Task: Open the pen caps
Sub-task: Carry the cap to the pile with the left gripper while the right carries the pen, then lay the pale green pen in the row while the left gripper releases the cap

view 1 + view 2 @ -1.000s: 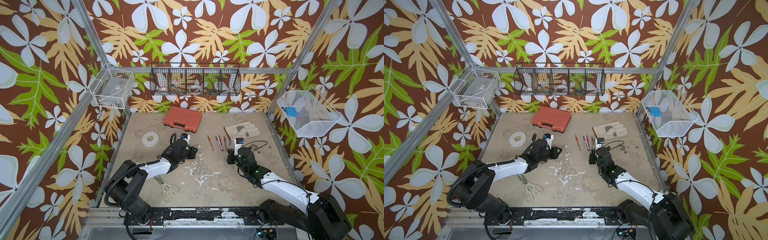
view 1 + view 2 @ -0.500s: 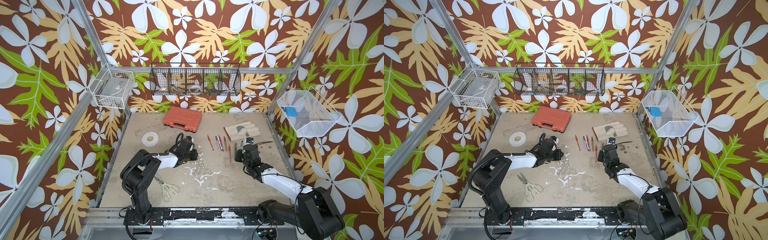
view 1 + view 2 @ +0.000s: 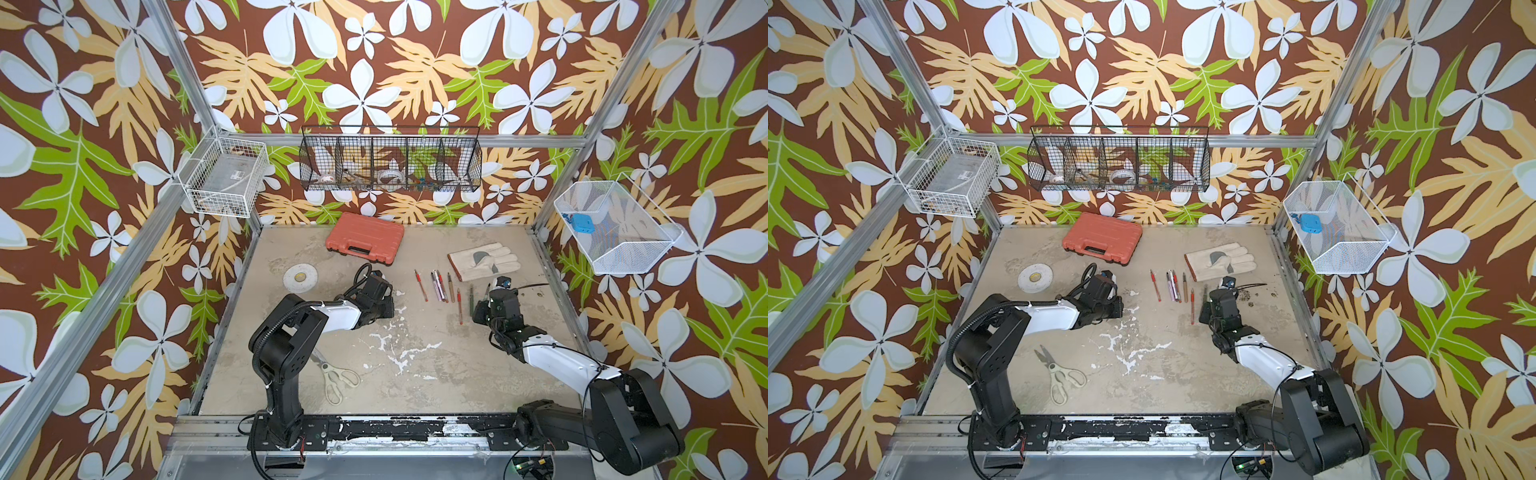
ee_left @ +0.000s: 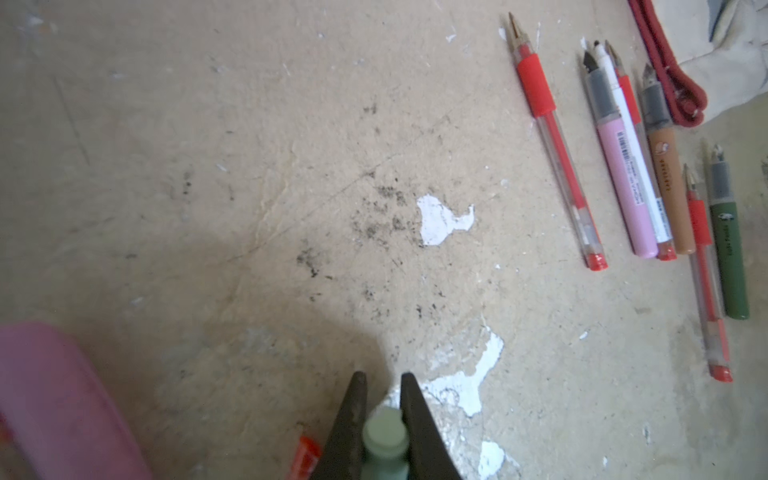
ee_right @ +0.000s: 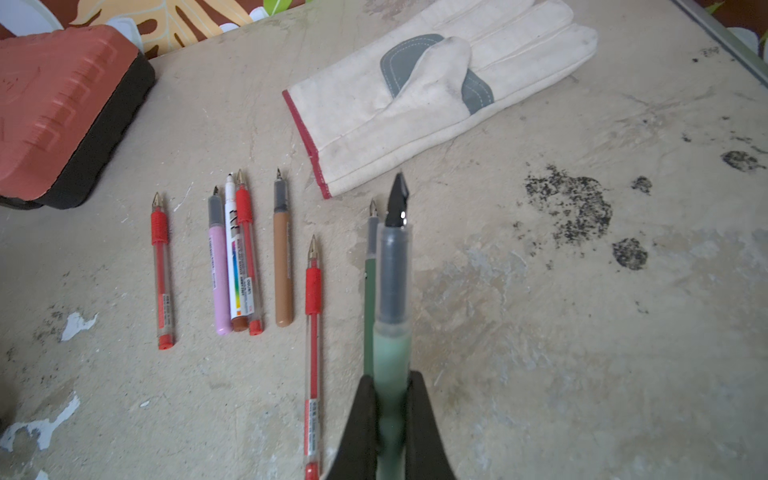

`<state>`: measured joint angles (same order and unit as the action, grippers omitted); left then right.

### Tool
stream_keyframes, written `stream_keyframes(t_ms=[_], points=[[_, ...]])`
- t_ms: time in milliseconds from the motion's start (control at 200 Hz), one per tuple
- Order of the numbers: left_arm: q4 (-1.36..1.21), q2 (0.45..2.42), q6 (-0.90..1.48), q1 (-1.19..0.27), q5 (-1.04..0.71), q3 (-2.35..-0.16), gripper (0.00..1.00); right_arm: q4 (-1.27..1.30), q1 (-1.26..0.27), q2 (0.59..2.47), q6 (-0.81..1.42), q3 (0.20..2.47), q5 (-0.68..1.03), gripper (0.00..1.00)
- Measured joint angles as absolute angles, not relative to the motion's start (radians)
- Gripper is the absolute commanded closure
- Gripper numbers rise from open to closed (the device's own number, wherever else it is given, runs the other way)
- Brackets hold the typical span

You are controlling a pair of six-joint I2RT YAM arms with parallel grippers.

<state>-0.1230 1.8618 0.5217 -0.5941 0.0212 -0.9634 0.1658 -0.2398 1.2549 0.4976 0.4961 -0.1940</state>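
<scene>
Pale green cap (image 4: 384, 438), orange-red case (image 3: 365, 237).

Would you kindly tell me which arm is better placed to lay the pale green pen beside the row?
Right. The right gripper is shut on the pale green pen, close beside the dark green pen at the end of the row. The left gripper holds only the cap, farther from the row.
</scene>
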Motion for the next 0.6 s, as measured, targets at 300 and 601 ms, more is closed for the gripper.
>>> stream_keyframes(t_ms=[300, 601], points=[[-0.051, 1.861, 0.495, -0.591, 0.100, -0.991, 0.87, 0.174, -0.188, 1.371, 0.515, 0.517, -0.179, 1.00], [-0.015, 1.832, 0.487, -0.590, 0.108, -0.978, 0.59, 0.179, -0.175, 1.486, 0.515, 0.563, -0.127, 0.99]])
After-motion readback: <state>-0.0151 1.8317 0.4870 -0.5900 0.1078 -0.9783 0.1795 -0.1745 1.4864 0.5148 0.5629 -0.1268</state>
